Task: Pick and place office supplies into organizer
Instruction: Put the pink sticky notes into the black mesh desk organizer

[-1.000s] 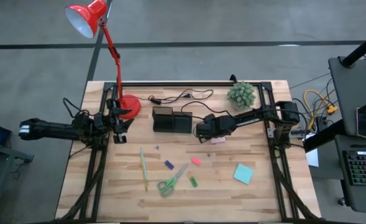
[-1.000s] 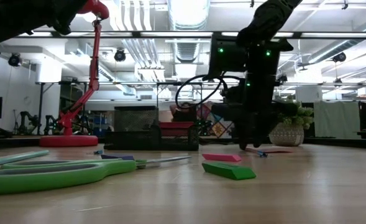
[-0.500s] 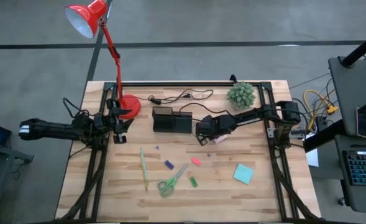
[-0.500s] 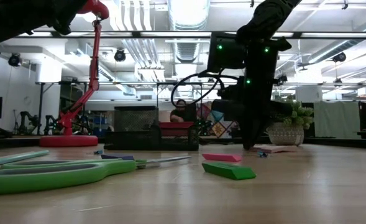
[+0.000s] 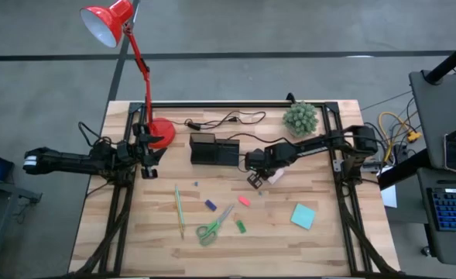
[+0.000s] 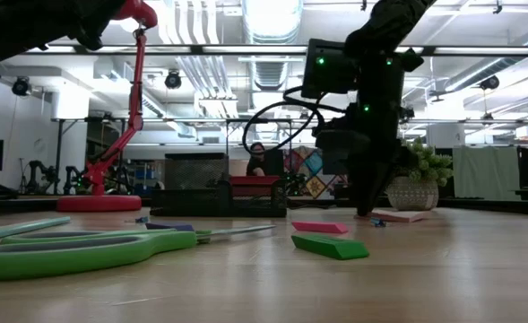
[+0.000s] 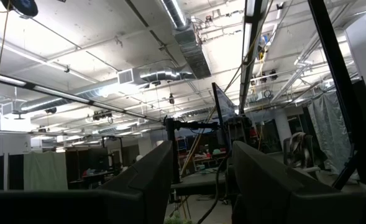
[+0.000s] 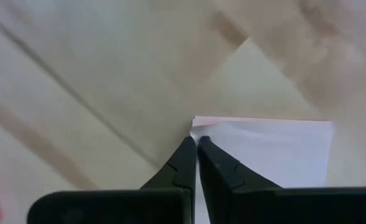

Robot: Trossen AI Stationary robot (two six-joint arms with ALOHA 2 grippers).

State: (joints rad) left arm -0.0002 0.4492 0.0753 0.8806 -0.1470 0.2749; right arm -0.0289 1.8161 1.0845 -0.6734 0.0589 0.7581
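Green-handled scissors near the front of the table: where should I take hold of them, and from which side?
Grip the green-handled scissors from straight above, across the narrow neck where blades meet handles. They lie flat on the table, handles toward the front edge, blades pointing back-right. Close the end effector across their length; the purple piece and green piece sit nearby.

A red desk lamp (image 5: 110, 23) leans out past the table's far edge in the upper left of the high view, its round base (image 5: 161, 132) standing on the wooden table (image 5: 320, 248) left of centre. A black cable (image 5: 228, 119) trails along the top of the table towards a small green potted plant (image 5: 300, 118) at upper right. In the low view the plant's pale pot (image 6: 412, 193) sits at right, and a person (image 6: 259, 160) shows far behind
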